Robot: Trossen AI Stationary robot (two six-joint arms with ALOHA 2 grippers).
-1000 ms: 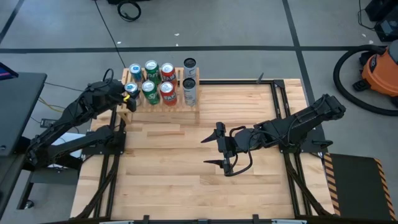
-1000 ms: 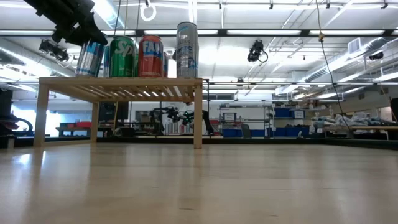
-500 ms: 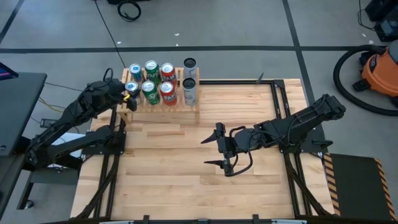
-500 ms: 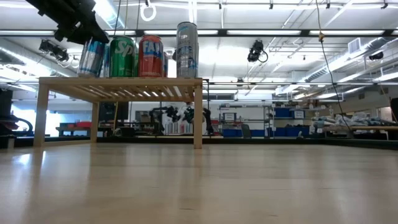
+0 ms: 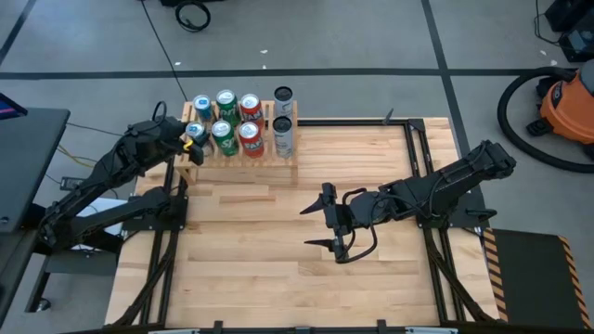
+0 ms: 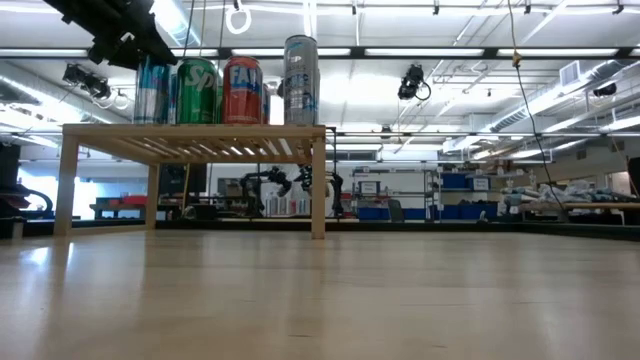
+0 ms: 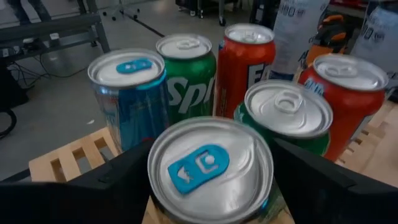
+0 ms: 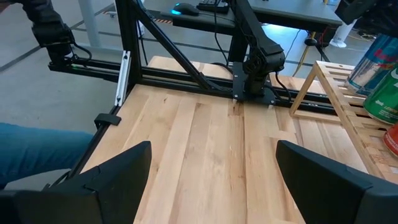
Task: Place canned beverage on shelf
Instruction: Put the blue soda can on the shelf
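The shelf (image 5: 290,111), a low light-wood slatted rack, stands at the table's far left and also shows in the low view (image 6: 200,135). Several cans stand on it: blue (image 5: 202,105), green (image 5: 225,100), red (image 5: 249,106) and two tall silver ones (image 5: 283,135). My left gripper (image 5: 190,137) is shut on a silver-blue can with a blue tab (image 7: 210,171) at the shelf's near left corner (image 6: 150,90). My right gripper (image 5: 311,225) is open and empty over the middle of the table. My left gripper pinches the can's upper side wall (image 7: 155,186), just under its top rim, between its two fingers, one on each side. The fingers (image 7: 118,186) come from the table's left, slanting down. The can stands upright with its base on the shelf's slats.
A black frame (image 5: 418,139) runs along the table's edges. An orange vacuum (image 5: 566,102) stands on the floor at the far right. The light-wood tabletop (image 5: 251,260) in front of the shelf is bare. A person's blue sleeve or leg shows in the right wrist view (image 8: 31,149).
The can in my left gripper leaned a second ago and now stands upright on the shelf's left end. My left gripper has stayed on it. My right arm has kept still.
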